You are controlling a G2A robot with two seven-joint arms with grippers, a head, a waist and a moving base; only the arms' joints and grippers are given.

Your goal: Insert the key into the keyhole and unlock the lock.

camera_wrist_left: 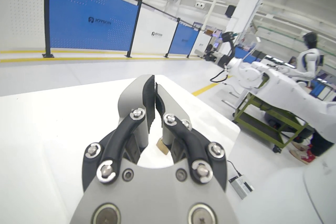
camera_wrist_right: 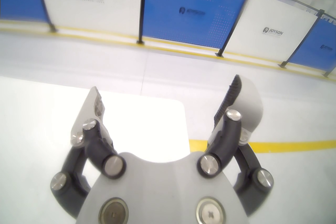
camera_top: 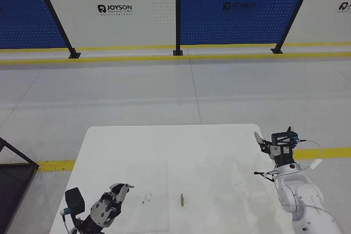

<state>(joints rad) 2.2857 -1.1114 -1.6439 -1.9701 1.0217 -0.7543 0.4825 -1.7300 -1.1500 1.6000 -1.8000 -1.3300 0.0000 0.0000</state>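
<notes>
I see the small brass lock (camera_top: 181, 200) lying at 6 o'clock on the white table (camera_top: 210, 152). My left gripper (camera_wrist_left: 154, 83) sits at 7 o'clock, its pads pressed together. The right gripper (camera_wrist_right: 164, 84) hangs at 3 o'clock, fingers spread wide.

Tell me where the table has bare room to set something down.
The far half of the table is bare, from its left edge to the right gripper. The near edge is crowded: left gripper, then the lock.
</notes>
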